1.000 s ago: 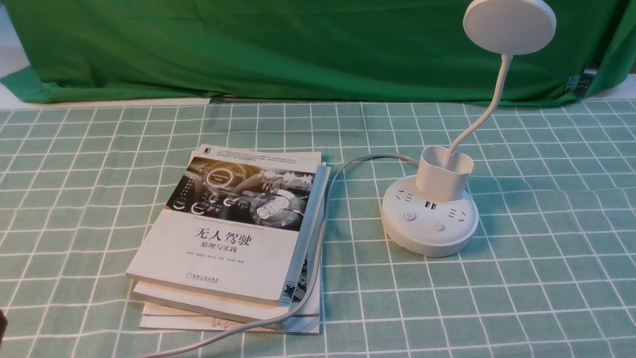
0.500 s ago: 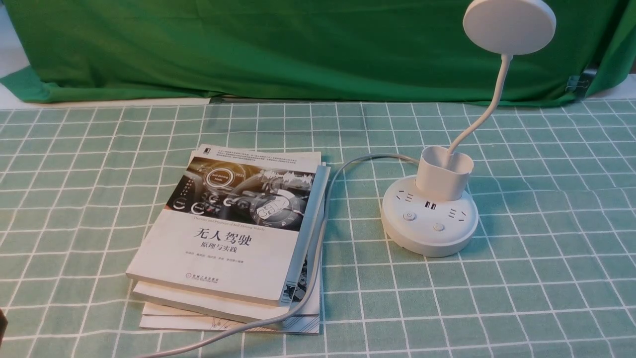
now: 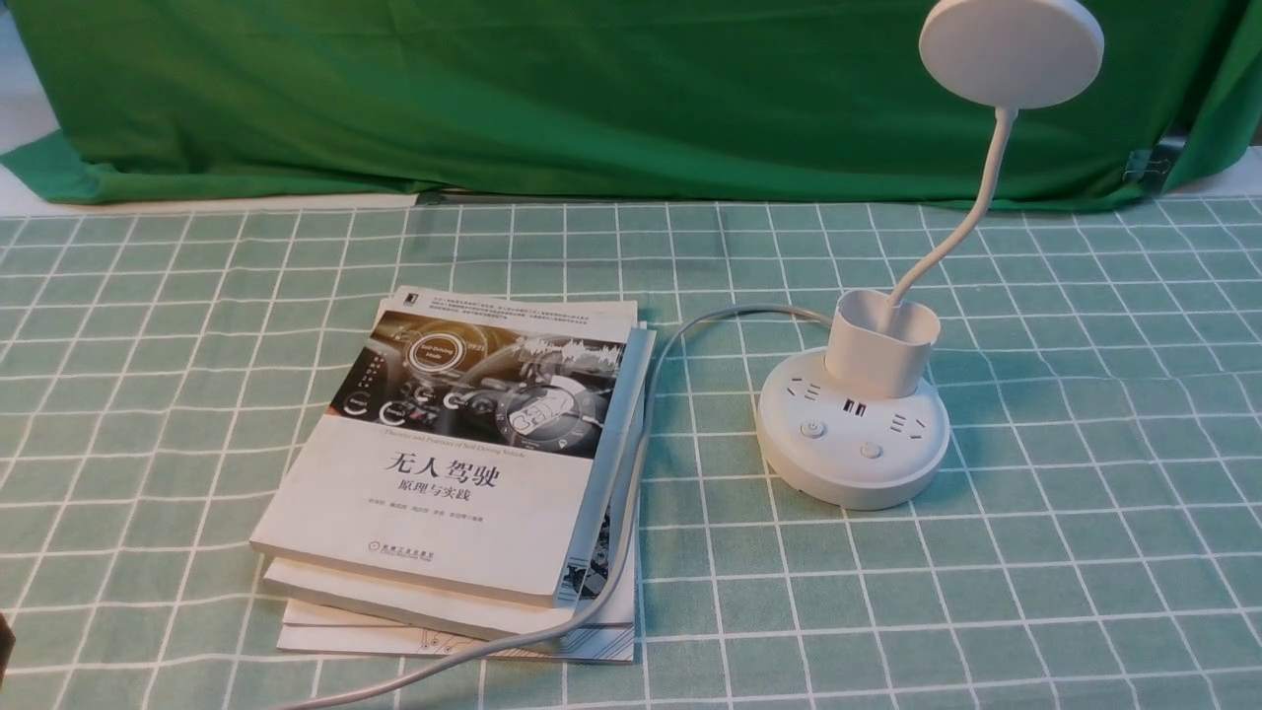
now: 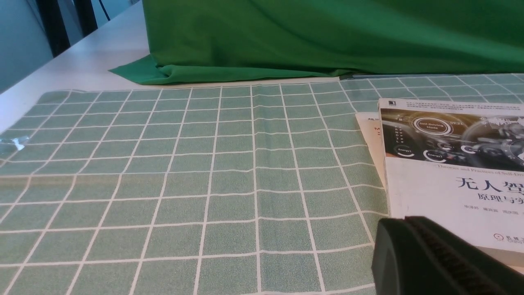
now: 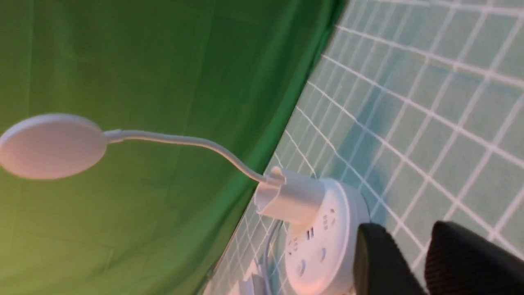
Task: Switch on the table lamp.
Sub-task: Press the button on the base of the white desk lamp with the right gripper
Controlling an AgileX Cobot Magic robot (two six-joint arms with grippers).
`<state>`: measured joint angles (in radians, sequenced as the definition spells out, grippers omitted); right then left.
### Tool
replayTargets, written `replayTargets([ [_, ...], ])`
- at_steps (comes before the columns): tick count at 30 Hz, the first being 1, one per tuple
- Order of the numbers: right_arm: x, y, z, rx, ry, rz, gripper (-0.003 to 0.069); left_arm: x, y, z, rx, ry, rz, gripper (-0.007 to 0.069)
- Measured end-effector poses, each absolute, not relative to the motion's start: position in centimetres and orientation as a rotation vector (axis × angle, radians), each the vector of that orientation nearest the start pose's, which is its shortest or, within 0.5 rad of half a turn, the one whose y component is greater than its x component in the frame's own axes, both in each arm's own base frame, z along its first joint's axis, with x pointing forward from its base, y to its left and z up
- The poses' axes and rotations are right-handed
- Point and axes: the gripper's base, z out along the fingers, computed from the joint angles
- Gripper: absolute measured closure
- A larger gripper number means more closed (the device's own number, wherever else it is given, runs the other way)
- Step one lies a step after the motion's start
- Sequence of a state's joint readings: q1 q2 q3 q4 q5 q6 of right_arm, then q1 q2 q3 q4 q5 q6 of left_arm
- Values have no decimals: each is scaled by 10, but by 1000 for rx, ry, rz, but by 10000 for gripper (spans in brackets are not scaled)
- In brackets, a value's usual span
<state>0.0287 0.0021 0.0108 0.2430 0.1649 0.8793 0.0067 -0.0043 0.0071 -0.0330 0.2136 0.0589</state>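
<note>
The white table lamp (image 3: 853, 444) stands right of centre on the checked cloth. Its disc head (image 3: 1011, 49) is raised on a thin neck (image 3: 971, 212) that rises from the cup holder (image 3: 880, 345). Two round buttons (image 3: 811, 429) face me on the puck base; the head shows no glow. Neither gripper shows in the front view. In the right wrist view my right gripper (image 5: 409, 237) is open, empty and a short way off the lamp base (image 5: 323, 241). My left gripper (image 4: 407, 221) is shut on nothing, beside the top book (image 4: 450, 192).
A stack of books (image 3: 444, 483) lies left of centre. The lamp's grey cord (image 3: 631, 493) runs from the base, along the stack's right edge, to the front edge. A green cloth backdrop (image 3: 592, 89) closes the back of the table.
</note>
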Motion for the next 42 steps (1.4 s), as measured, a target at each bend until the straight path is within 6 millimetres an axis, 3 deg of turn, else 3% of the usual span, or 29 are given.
replayTargets([
  [6,56,4,216,559,1472,656,474,56,0,192,22,1700,19,603],
  [7,56,5,231,439,1512,554,537,56,0,192,22,1700,19,603],
  [8,56,5,233,426,1517,542,546,56,0,192,22,1700,19,603],
  [10,60,7,264,264,1591,408,622,56,0,192,22,1700,19,603],
  [14,82,13,309,-23,1799,200,631,56,0,192,23,1700,20,603],
  [15,84,13,313,-37,1798,189,631,56,0,192,23,1700,20,603],
  [17,103,17,336,-200,1922,118,631,56,0,192,23,1700,20,603],
  [20,128,25,356,-335,2049,121,631,56,0,192,23,1700,20,603],
  [24,159,42,364,-511,2138,157,631,56,0,192,23,1700,20,603],
  [29,190,66,360,-657,2200,202,631,56,0,192,23,1700,20,603],
  [37,246,103,335,-780,2317,250,631,56,0,192,23,1700,20,603],
  [42,274,113,313,-794,2386,252,631,56,0,192,23,1700,20,603],
])
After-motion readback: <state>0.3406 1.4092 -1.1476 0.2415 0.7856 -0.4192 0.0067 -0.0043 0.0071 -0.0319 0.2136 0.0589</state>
